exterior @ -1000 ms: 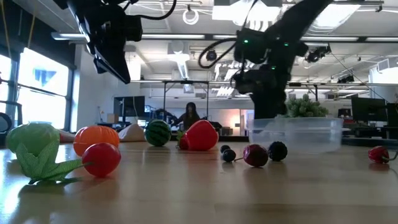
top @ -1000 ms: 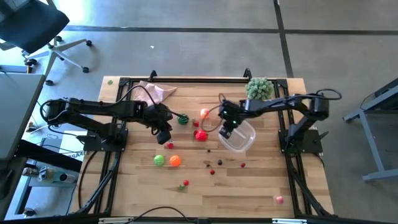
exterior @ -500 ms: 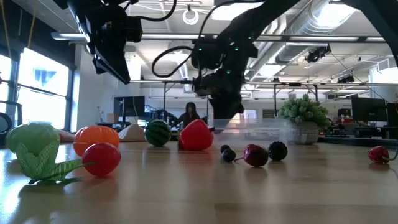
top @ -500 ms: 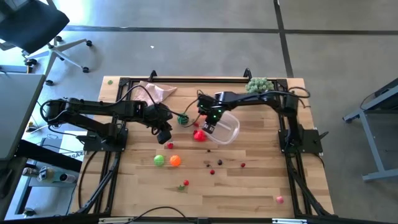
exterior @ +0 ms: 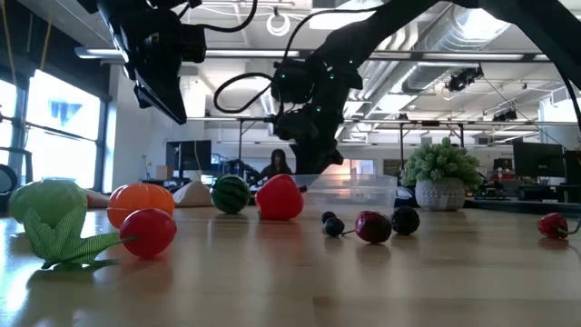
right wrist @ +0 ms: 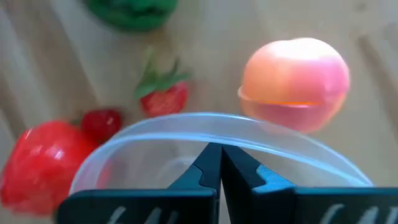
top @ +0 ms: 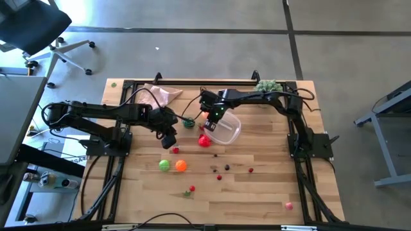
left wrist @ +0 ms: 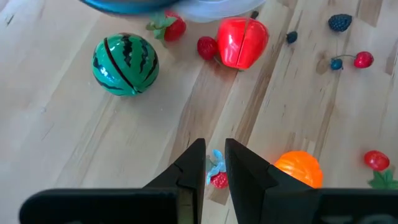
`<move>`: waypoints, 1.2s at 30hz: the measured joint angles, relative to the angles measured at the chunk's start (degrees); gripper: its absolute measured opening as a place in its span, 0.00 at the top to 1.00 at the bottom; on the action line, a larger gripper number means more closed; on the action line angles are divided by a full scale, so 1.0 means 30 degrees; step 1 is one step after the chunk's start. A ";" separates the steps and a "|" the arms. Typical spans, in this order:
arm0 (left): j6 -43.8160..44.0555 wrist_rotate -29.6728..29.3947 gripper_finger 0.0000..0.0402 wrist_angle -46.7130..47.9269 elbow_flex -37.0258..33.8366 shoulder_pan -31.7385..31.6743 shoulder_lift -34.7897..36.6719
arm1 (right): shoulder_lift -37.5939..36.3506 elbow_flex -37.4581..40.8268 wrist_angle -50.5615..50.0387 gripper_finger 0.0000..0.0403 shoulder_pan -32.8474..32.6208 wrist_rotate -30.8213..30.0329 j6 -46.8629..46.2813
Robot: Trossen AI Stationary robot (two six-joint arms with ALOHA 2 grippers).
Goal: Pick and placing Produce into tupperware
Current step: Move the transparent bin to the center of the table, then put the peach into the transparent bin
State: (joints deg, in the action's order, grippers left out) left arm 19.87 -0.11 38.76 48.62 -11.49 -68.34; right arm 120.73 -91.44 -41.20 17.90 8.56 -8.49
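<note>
Right wrist view alone shows right gripper [right wrist: 220, 163] pinching tupperware [right wrist: 205, 124] rim; tub empty. Left gripper [left wrist: 214, 163] narrow, holding nothing.

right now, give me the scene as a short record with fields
right gripper: fingers shut on the rim of the tupperware, mid-table
tupperware contents: none visible
left gripper: hangs above the table, holding nothing; fingers nearly closed
beside tupperware: big red piece, striped green ball, peach-coloured ball, small strawberry
nearer front edge: orange ball, green ball, scattered berries
back edge: beige cloth, bushy plant
</note>
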 joint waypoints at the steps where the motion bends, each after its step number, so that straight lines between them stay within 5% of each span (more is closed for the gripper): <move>1: -0.0034 -0.0070 0.87 0.0000 0.0000 0.0000 0.0000 | 0.0000 -0.0001 -0.0004 1.00 0.0159 0.0000 -0.0006; 14: -0.0018 -0.0190 0.87 -0.0314 0.0000 0.0000 -0.0007 | 0.0000 0.0123 -0.3023 1.00 0.0022 -0.0206 0.0288; 24: -0.3269 -0.0252 0.87 -0.5064 0.0029 -0.0055 -0.1447 | -0.0201 0.0131 -0.3910 1.00 -0.1134 -0.0924 0.0321; 36: -0.4260 0.0026 0.87 -0.5000 0.0022 -0.2206 -0.1651 | -0.3704 0.0145 -0.5201 1.00 -0.1059 -0.1865 0.0188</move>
State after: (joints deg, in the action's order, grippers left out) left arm 7.09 -0.03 23.76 48.69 -18.10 -73.29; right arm 109.61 -91.00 -56.80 14.72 2.96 -7.93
